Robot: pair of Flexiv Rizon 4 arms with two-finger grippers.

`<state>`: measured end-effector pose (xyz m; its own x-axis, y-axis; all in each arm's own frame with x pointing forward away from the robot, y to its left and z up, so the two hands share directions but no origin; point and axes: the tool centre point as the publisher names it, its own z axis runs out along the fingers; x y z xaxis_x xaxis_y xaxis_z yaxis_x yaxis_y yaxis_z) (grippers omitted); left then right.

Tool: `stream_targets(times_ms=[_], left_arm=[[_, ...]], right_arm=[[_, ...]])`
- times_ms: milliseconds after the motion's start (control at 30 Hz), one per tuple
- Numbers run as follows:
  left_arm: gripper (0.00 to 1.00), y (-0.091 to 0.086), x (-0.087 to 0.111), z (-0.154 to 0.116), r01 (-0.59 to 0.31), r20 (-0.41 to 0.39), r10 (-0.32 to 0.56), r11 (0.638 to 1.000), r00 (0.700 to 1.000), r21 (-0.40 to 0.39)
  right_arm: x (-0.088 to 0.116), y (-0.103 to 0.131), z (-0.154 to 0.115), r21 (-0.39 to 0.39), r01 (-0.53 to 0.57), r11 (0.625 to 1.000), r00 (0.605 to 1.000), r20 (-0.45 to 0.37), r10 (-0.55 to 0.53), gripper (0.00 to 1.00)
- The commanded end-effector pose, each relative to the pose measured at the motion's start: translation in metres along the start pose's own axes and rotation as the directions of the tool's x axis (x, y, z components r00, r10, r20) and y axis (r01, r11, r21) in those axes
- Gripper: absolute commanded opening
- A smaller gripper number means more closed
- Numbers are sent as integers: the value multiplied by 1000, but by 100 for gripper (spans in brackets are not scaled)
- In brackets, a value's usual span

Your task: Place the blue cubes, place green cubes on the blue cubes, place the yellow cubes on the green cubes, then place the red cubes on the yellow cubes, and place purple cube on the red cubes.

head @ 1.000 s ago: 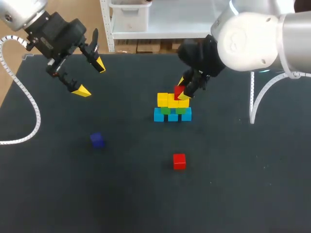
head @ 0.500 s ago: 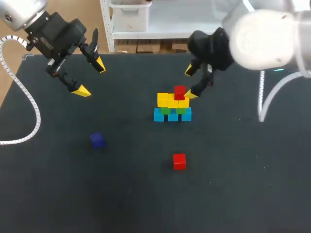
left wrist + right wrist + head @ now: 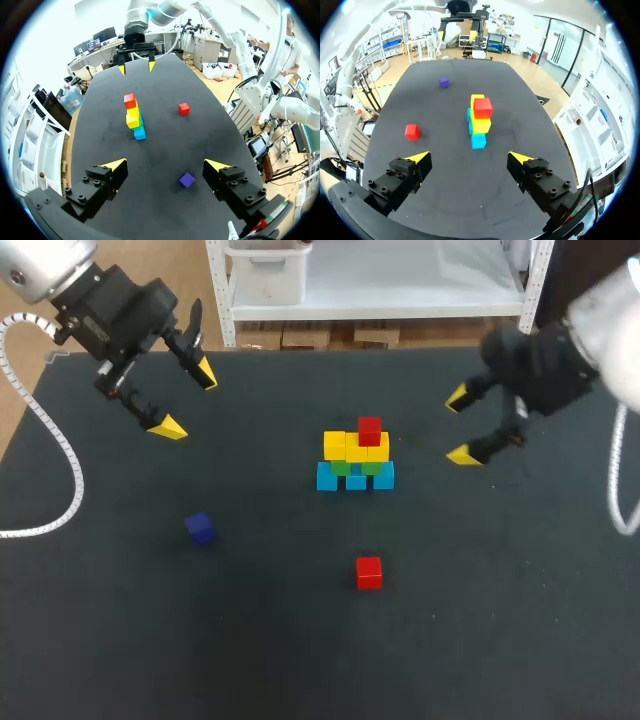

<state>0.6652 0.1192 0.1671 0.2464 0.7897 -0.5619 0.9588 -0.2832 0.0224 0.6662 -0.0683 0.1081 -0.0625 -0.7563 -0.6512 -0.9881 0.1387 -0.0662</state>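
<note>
You're in a robotics lab: a matte black worktable (image 3: 500, 640) flanked by two machines, a grey-and-black robot arm (image 3: 110, 310) at 10 o'clock and a white-and-black robot arm (image 3: 545, 370) at 2 o'clock.

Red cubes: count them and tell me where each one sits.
2. The top red cube rests on the yellow cubes. The loose red cube lies alone on the table, apart from them. None seems hidden.

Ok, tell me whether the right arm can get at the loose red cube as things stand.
Probably yes. The right hand is open and empty, the loose red cube lies alone on bare table, and the stack stands off to one side of the way there.
</note>
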Motion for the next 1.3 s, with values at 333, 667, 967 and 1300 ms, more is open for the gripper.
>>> stream_targets(times_ms=[333,667,967,1300], left_arm=[[100,1,1,0,-4,2,4,1000,1000,1],[100,1,1,0,-4,2,4,1000,1000,1],[100,-20,-27,27,29,3,-29,1000,1000,-9],[100,-60,-59,73,193,-31,-197,976,980,-101]], right_arm=[[25,18,-22,-34,40,999,994,101,-36,100],[28,17,-25,-45,56,997,993,110,-51,100],[28,17,-25,-45,56,997,993,110,-51,100],[28,17,-25,-45,56,997,993,110,-51,100]])
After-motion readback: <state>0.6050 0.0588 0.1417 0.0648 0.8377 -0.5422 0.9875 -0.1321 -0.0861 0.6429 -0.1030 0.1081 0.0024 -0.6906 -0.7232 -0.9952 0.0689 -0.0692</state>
